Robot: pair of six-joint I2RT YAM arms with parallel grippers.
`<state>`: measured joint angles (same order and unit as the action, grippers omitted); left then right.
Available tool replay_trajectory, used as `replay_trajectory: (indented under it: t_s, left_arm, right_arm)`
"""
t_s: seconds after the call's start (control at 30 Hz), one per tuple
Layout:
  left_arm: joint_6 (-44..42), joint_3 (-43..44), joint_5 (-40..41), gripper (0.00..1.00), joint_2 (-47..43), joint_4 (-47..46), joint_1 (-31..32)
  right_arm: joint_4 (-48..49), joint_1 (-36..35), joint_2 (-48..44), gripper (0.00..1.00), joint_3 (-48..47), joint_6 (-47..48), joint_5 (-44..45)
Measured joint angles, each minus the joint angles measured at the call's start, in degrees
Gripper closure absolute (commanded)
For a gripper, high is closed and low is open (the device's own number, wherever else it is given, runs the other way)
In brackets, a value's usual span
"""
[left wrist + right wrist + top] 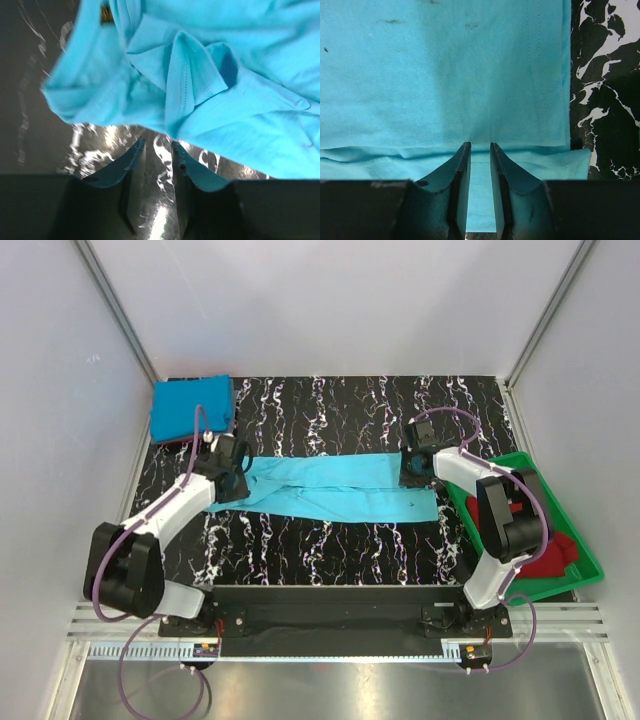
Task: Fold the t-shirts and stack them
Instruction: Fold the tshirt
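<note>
A light turquoise t-shirt (335, 488) lies as a long folded band across the marbled black table (330, 550). My left gripper (232, 468) is at its crumpled left end (200, 75). The left gripper (157, 142) is open, with only bare table between its jaws and the cloth edge just past the tips. My right gripper (418, 465) hovers over the shirt's right end (445, 75). The right gripper (480, 145) has its jaws slightly parted, flat cloth showing between them and nothing pinched. A deeper blue t-shirt (192, 408) sits folded at the back left.
A green tray (580, 540) at the right holds dark red t-shirts (555, 552). A dark red edge shows under the blue shirt. Grey walls close in the table at the back and on both sides. The right arm's elbow (505, 510) hangs over the tray.
</note>
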<state>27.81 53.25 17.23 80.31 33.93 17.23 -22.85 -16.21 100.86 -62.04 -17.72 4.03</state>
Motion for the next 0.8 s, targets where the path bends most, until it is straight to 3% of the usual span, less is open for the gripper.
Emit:
replay_trajectory:
  t_s: [0.17,0.2,0.23,0.37,0.7,0.8]
  left_arm:
    - [4.5,-4.0,-3.5,0.6,-5.7,-0.6,0.0]
    - [5.3,-4.1,-3.5,0.48,-7.8,-0.7,0.0]
    - [5.9,-4.2,-3.1,0.45,-10.5,-0.9,0.0]
    - [6.3,-3.4,-2.2,0.45,-15.7,-3.0,-2.0]
    - [0.6,4.3,-12.4,0.44,5.4,-8.7,-9.3]
    - [-0.2,5.9,-14.0,0.51,9.1,-8.5,-9.7]
  right_arm:
    - [-0.2,0.0,0.0,0.72,0.0,0.0,0.1]
    - [-0.3,0.0,0.0,0.71,0.0,-0.1,0.1]
    - [-0.5,0.0,-0.1,0.72,0.0,-0.1,0.1]
    - [-1.1,0.1,-1.4,0.72,-0.1,-0.8,-0.3]
    - [-1.3,-0.3,-4.7,0.69,-2.8,-2.0,-6.8]
    - [-0.9,-1.2,-4.7,0.68,-3.3,-1.6,-9.0]
